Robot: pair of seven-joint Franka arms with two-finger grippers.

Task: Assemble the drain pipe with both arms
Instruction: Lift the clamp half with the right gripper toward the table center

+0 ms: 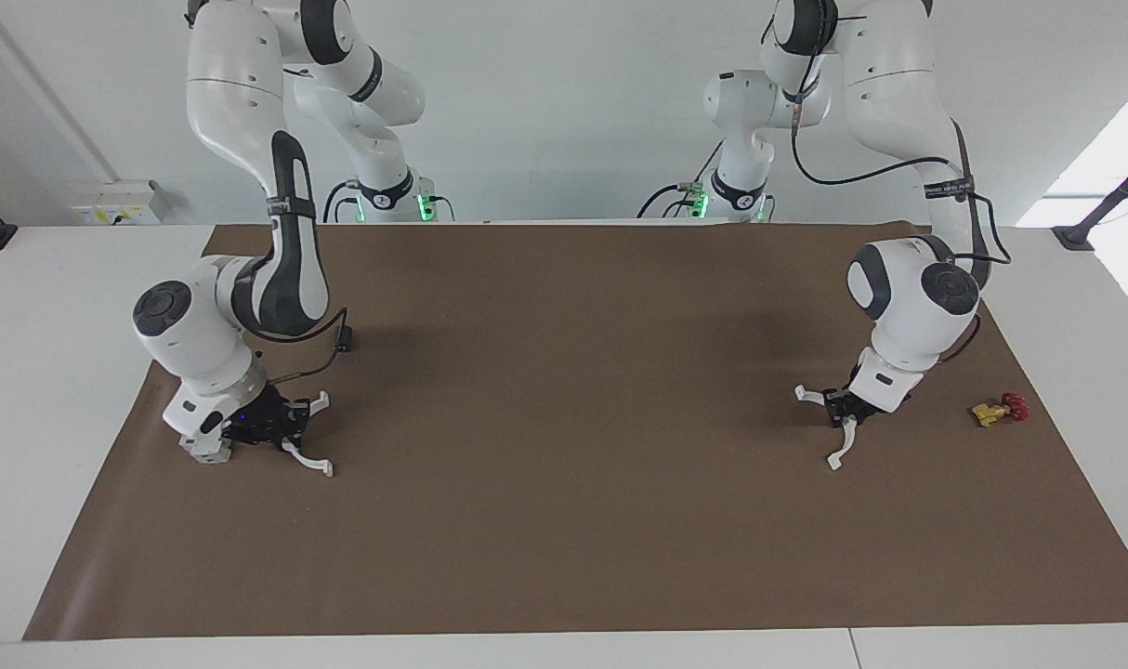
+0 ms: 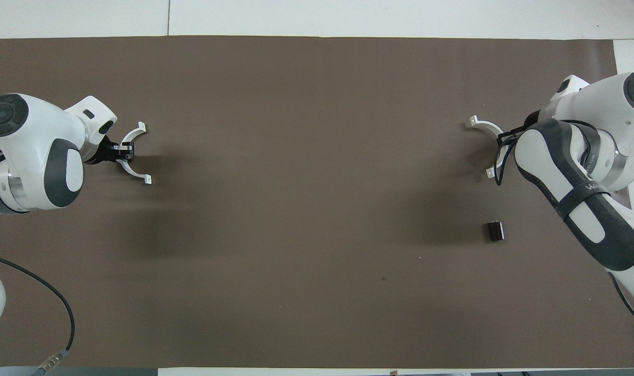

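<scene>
A: Item one, drain pipe, in two white half-rings, unjoined and well apart. First half-ring (image 1: 834,426) (image 2: 132,154): toward the left arm's end of the bench, at roughly nine o'clock in the overhead view, open side facing the bench's middle.

B: Held?

A: Yes. Left claw (image 1: 845,412) (image 2: 122,150) is closed on the arc's middle, low over the brown mat (image 1: 564,520).

B: Second half-ring (image 1: 309,437) (image 2: 490,146)?

A: Toward the right arm's end, at roughly three o'clock overhead, open side also facing the middle. Right claw (image 1: 281,427) (image 2: 505,143) is clamped on its arc, low over the mat.

B: Sundries?

A: Small yellow-and-red valve (image 1: 999,410) on the mat, beside the left claw toward the bench's end. Grey block (image 1: 206,450) under the right wrist. Small dark block (image 1: 342,345) (image 2: 495,231) on the mat, nearer the robots than the right claw.
</scene>
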